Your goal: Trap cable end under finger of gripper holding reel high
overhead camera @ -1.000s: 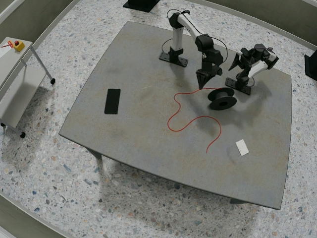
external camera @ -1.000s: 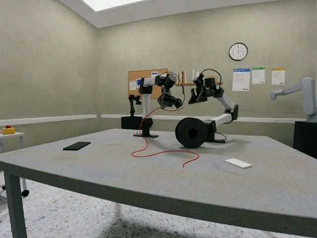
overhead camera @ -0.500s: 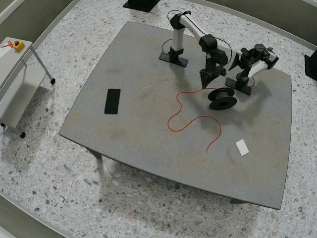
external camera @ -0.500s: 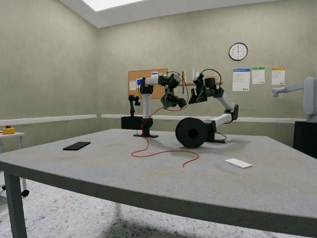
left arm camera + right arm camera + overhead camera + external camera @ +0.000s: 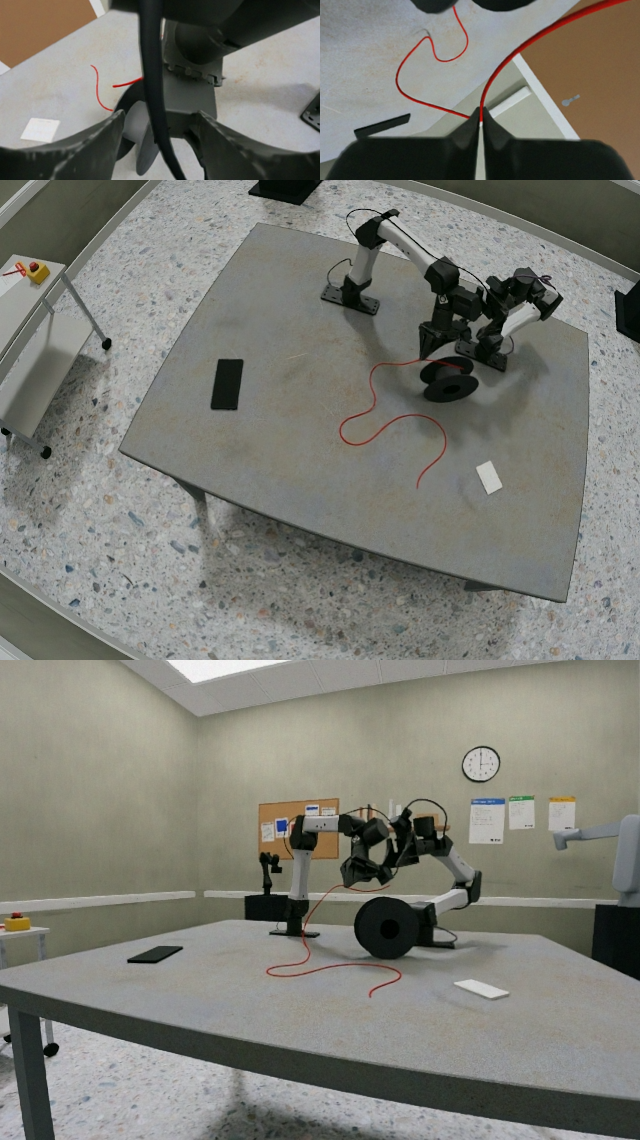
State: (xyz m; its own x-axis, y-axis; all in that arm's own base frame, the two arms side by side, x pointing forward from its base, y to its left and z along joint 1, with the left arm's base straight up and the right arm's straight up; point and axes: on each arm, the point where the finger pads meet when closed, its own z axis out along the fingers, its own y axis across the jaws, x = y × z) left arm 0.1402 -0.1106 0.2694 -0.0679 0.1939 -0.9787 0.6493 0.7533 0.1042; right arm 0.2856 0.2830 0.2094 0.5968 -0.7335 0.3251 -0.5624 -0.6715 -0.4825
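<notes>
The reel (image 5: 436, 392) (image 5: 369, 928) (image 5: 136, 118) (image 5: 433, 4) — in the left wrist view — is partly hidden (a dark band (image 5: 152, 75) crosses it).

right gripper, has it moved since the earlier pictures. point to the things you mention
Yes, in the top view the right gripper (image 5: 423, 357) (image 5: 346, 885) (image 5: 481, 109) has shifted away from the black slab (image 5: 227, 384) (image 5: 155, 954) (image 5: 381, 126), toward the reel (image 5: 435, 392) (image 5: 371, 928) (image 5: 146, 160).
</notes>
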